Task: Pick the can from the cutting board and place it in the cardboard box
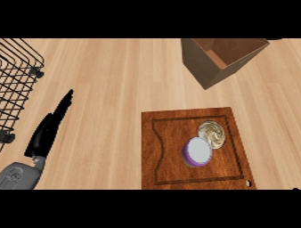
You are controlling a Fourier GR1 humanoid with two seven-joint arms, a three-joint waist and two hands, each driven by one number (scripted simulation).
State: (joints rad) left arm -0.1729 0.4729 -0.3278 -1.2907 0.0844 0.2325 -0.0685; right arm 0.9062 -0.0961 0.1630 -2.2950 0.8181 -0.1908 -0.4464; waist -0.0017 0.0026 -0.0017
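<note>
On the cutting board (pixel 172 151), the can's (pixel 213 133) top is silvery.

Head view, steeply down over counter (pixel 114 75)

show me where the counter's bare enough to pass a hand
Bare counter lies between the wire basket and cardboard box, and between the box and cutting board. The board's left half is free; its right half holds the can. The left hand lies open lower left.

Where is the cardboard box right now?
In the head view, the cardboard box sits at the upper right, open-topped, beyond the far edge of the cutting board and apart from it.
</note>
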